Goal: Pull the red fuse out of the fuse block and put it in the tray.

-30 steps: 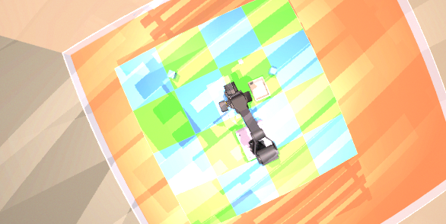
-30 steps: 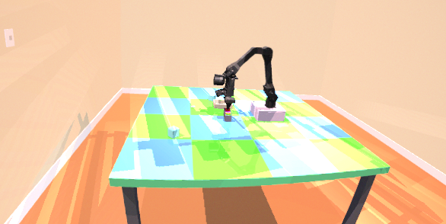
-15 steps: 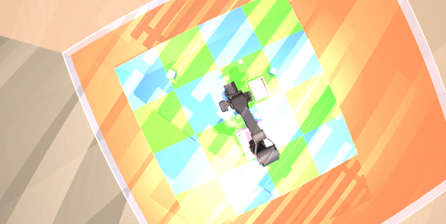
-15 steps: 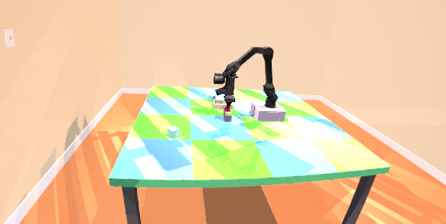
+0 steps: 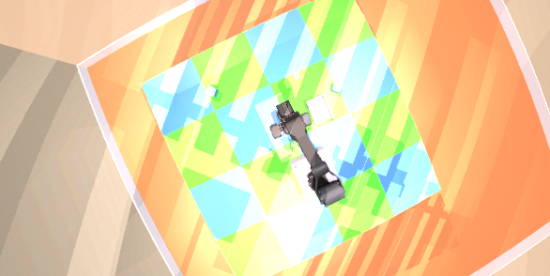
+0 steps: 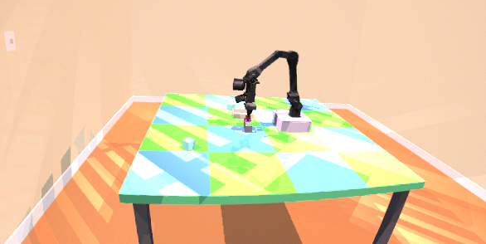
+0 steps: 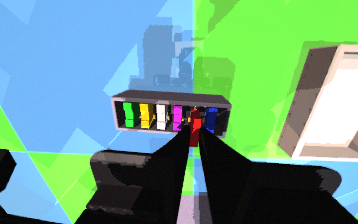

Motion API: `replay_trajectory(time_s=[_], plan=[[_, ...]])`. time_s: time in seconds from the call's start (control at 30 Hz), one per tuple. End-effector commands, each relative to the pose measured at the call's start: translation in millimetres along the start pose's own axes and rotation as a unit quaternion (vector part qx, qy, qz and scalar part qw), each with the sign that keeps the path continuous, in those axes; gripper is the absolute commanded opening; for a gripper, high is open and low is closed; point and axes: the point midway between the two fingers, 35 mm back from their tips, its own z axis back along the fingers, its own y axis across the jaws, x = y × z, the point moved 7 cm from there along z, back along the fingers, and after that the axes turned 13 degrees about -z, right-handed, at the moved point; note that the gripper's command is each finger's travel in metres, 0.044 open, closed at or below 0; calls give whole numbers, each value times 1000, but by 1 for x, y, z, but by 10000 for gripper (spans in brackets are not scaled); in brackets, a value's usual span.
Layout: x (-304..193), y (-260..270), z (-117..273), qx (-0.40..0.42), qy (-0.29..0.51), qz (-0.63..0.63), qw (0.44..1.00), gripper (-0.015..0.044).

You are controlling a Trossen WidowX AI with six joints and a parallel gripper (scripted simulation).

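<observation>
The arm (image 5: 306, 146) (image 6: 293, 74) is dark black-grey, with slim straight links and chunky rounded joints; its pincer (image 5: 289, 128) (image 6: 249, 115) (image 7: 194, 130) has black, tapering fingers.

The slim red fuse (image 6: 248, 117) (image 7: 195, 125) rises above the long grey fuse block (image 6: 248, 129) (image 7: 170, 96), near the pale, shallow, open tray (image 5: 320, 110) (image 6: 239, 114) (image 7: 309, 100).
</observation>
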Motion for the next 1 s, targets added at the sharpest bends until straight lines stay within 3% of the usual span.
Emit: replay_trajectory(time_s=[0.0,0.97], plan=[[0,0,3,-1,-1,-2,1000,0],[0,0,30,-1,-1,-3,1000,0]])
